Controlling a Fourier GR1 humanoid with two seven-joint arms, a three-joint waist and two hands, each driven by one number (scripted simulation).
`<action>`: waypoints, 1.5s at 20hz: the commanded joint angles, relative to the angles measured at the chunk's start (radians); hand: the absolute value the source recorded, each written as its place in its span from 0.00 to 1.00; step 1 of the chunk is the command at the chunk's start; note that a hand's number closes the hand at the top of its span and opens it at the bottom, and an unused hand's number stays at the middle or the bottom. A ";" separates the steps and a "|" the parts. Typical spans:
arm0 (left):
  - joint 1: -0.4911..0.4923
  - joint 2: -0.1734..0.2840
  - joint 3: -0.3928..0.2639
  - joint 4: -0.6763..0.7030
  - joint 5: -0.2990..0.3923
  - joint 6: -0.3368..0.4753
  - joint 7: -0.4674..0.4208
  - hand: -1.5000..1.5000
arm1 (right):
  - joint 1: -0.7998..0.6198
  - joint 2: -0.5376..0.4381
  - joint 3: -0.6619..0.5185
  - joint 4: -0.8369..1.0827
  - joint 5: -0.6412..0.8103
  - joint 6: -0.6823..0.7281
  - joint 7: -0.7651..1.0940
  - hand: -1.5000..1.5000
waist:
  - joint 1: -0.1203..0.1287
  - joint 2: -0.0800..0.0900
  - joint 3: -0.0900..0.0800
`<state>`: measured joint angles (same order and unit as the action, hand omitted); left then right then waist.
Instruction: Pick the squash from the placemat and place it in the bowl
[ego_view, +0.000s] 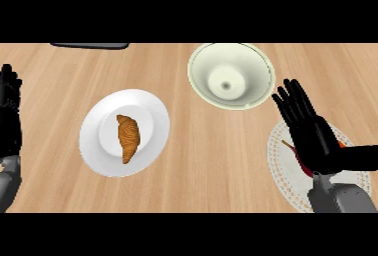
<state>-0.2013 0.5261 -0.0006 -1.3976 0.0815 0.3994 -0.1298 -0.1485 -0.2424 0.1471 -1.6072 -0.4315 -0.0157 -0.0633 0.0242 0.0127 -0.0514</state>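
Hovering over the round white lace placemat (284, 172) at the right of the light wooden table (214, 160), the right hand (314, 135) is open, fingers straight, holding nothing. Beneath it only a reddish sliver with a thin stem (297, 156) and a bit of orange show on the placemat, the orange probably the squash. The pale cream bowl (255, 65) stands just beyond. A white plate (100, 135) carries a golden croissant (128, 137). The left hand (9, 110) rests open at the left edge.

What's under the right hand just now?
The right hand, fingers straight, hovers over the white placemat. Only a red sliver and a bit of orange, presumably the squash, show beneath; the rest is covered.
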 joint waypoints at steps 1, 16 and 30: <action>0.058 -0.021 0.027 0.022 0.054 -0.042 -0.035 0.50 | 0.012 -0.107 -0.075 -0.006 0.055 -0.013 0.001 1.00 | -0.024 -0.014 0.049; 0.079 -0.045 -0.043 -0.056 0.127 -0.130 0.162 0.50 | 0.503 -0.295 -0.171 -0.093 0.774 -0.684 0.339 0.00 | -0.081 -0.023 0.045; 0.045 -0.068 -0.047 -0.122 0.109 -0.184 0.245 0.50 | 0.420 -0.474 -0.326 -0.545 0.962 -0.290 1.081 0.00 | -0.022 -0.012 0.050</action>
<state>-0.1334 0.4525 -0.0602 -1.5109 0.1871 0.2383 0.0748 0.3525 -0.6615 -0.1397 -2.1040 0.5454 -0.4488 0.8737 -0.0052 -0.0010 -0.0025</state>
